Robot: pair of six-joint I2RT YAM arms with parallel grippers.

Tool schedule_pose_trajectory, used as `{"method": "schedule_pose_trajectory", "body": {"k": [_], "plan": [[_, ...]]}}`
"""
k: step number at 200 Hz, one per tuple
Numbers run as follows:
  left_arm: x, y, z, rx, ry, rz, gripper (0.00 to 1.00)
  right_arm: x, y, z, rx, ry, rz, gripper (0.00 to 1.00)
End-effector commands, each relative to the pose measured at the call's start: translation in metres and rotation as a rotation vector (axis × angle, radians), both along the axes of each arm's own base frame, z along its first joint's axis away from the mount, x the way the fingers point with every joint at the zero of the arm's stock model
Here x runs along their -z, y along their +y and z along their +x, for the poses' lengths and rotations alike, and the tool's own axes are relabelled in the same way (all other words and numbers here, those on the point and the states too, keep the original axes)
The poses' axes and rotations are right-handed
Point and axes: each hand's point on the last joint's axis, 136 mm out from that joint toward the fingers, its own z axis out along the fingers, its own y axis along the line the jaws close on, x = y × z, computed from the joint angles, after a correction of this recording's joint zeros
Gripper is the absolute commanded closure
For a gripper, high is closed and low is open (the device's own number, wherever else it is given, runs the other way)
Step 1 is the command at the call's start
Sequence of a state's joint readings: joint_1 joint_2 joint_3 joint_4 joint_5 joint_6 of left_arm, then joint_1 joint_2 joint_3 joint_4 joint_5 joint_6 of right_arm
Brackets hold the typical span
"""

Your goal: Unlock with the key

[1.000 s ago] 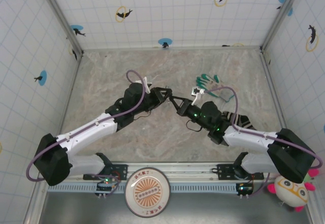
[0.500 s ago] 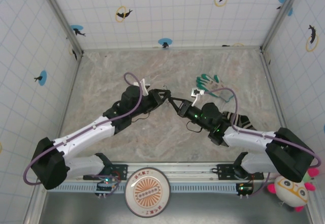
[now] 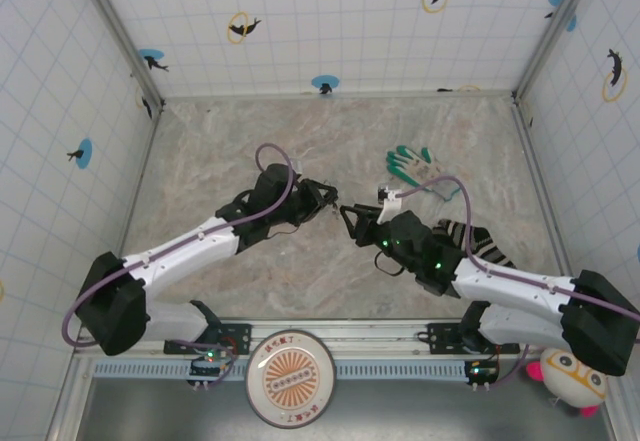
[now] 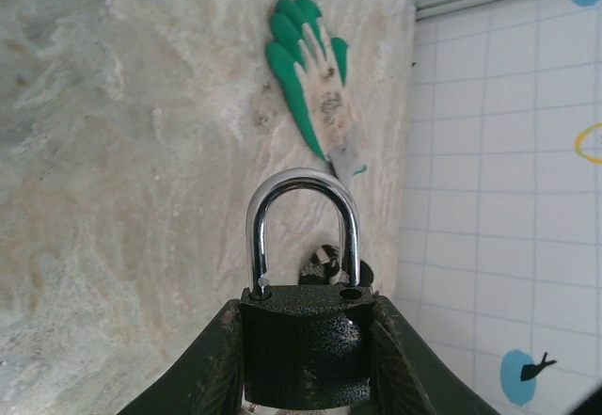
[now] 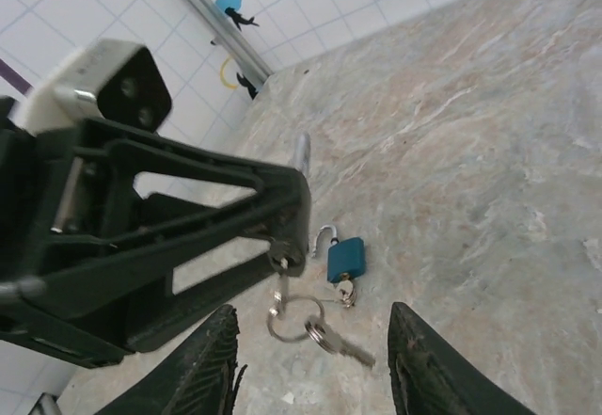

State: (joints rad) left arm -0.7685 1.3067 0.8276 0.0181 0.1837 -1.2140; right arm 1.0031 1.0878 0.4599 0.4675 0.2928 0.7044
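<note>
the key [image 5: 280, 266] stands in the underside of the black padlock [image 4: 303, 354], its long axis upright. its blade points up into the lock body and its bow hangs just below. a key ring [image 5: 287, 314] dangles under the bow, and a second key [image 5: 337, 346] on it slants off down and to the right.

the left gripper [image 4: 306, 313] is clamped on the padlock's body, one finger on each flank. the right gripper [image 5: 312, 340] sits just below the padlock with its fingers spread and nothing between them.

the left wrist view gives the padlock's top. the silver shackle arches upward, and the notched tip of its left leg shows right at the body's edge. beyond the padlock a green-and-white glove [image 4: 310, 67] lies flat on the marbled table [image 4: 113, 151].

the right wrist view gives the underside and the key. behind the padlock a small blue padlock [image 5: 345, 258] rests on the table with its own little key beside it.
</note>
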Motion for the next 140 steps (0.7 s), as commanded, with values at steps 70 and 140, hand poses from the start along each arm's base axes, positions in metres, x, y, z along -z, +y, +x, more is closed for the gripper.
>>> {"method": "schedule_pose_trajectory", "body": {"k": [70,140], "plan": [[-0.009,-0.011,0.0,0.019,0.046,-0.08,1.0,-0.008,0.009,0.008,0.028,-0.095,-0.024,0.53],[-0.015,-0.016,-0.002,0.038,0.044,-0.113,1.0,-0.01,0.021,0.015,0.035,-0.112,-0.003,0.53]]}}
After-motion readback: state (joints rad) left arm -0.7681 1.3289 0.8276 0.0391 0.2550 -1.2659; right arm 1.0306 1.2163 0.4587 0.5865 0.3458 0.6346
